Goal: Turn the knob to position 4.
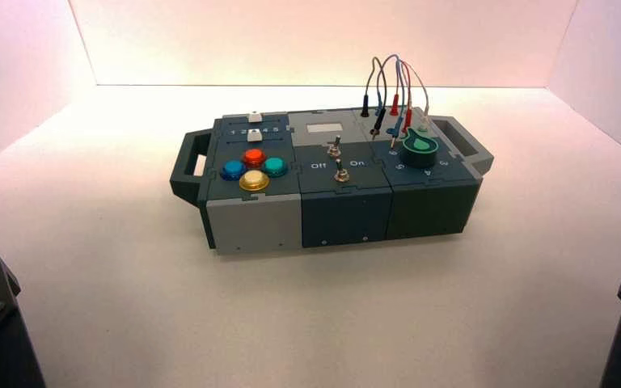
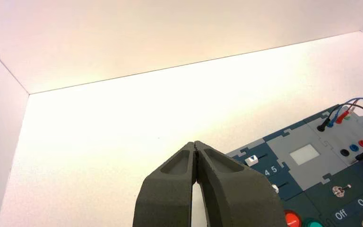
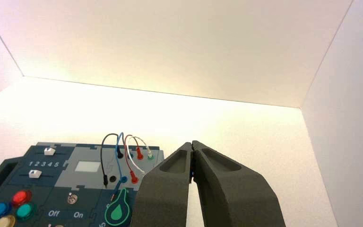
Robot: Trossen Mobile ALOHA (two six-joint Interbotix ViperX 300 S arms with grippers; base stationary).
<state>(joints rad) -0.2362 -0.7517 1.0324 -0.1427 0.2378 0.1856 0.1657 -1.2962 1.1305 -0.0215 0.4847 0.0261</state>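
Observation:
The green knob sits on the right end of the box's top, just in front of the wire sockets. It also shows in the right wrist view, its teardrop tip towards the wires. An arc of white digits runs in front of it, with the "4" near the box's front edge. My left gripper is shut and empty, held back from the box's left end. My right gripper is shut and empty, held back from the box's right end. Neither touches the box.
The box stands mid-table with a handle at each end. On top are four dome buttons, two white sliders, two toggle switches between "Off" and "On", and looped wires. White walls enclose the table.

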